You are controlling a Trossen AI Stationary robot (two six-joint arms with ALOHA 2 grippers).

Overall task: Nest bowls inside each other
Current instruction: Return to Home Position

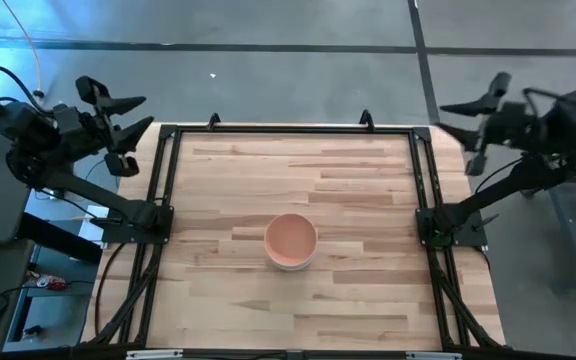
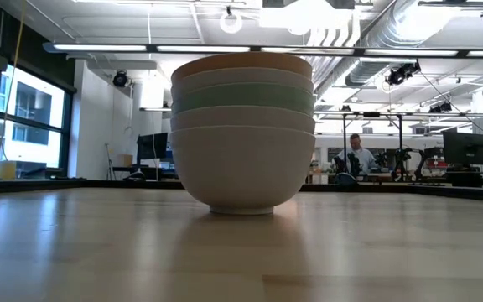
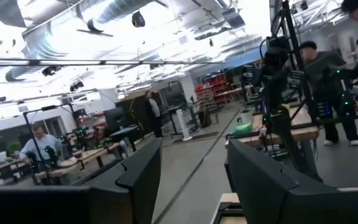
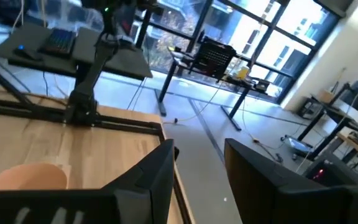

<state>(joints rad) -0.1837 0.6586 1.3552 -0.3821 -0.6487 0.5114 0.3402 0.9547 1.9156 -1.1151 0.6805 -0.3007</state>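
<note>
Nearest in the low view, the table [image 2: 99,252] runs up to the stack [image 2: 243,168]. It is five bowls [image 2: 243,117] nested: white at the foot, white, the green bowl [image 2: 243,98], white, and the orange bowl [image 1: 290,237] on top. From above, the stack stands a little toward 6 o'clock of the table's middle, upright with level rims. The nesting looks done.

The bowls look stiff, smooth and probably light, so likely slippery, and chippable if ceramic. A single bowl would best be pinched at the rim, one finger inside and one outside. The whole stack is better taken low, at the bottom bowl's wall, since a pull on the top rim would likely lift only that bowl.

Farther off, the left tool [image 1: 133,115] hangs beyond the table's 10 o'clock corner, fingers apart and empty. The right tool [image 1: 458,120] hangs beyond the 2 o'clock corner, likewise apart and empty. A person [image 2: 359,155] shows in the room behind.
</note>
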